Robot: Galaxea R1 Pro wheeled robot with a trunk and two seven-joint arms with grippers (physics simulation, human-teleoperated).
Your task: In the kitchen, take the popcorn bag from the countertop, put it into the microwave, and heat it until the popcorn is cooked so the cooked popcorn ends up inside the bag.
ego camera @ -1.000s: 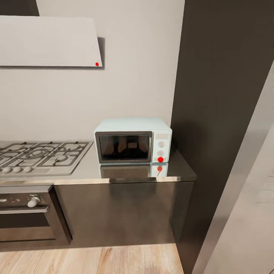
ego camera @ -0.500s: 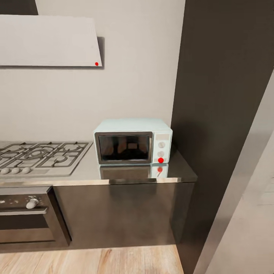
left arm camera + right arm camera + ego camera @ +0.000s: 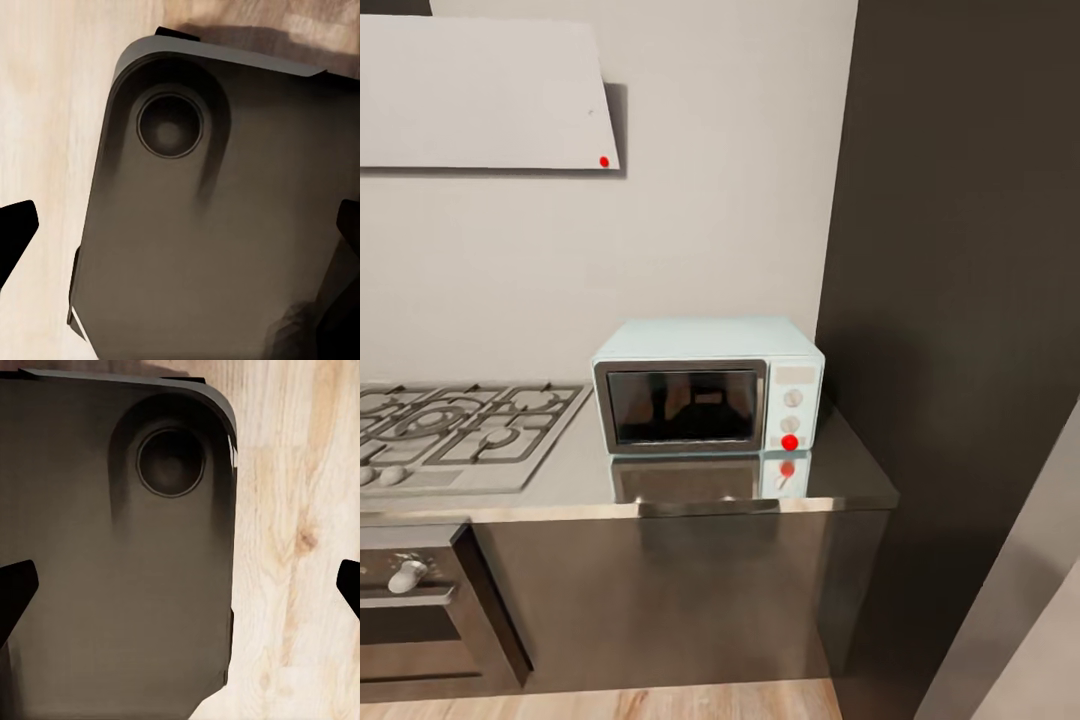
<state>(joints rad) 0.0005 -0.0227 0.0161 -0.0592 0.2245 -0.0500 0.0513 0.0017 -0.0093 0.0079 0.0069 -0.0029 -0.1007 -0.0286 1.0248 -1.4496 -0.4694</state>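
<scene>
Both grippers hang spread wide and empty over the robot's dark base (image 3: 225, 247) and wooden floor (image 3: 300, 547). The microwave (image 3: 708, 385), door shut, sits far right on the countertop (image 3: 840, 475), beside the hob (image 3: 460, 425).

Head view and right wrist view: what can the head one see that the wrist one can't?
Head view alone: the pale blue microwave, door shut, on the countertop, a gas hob beside it, an oven below. Right wrist view alone: the robot's dark base, with the right gripper open, jaws wide apart. Both share the wooden floor.
</scene>
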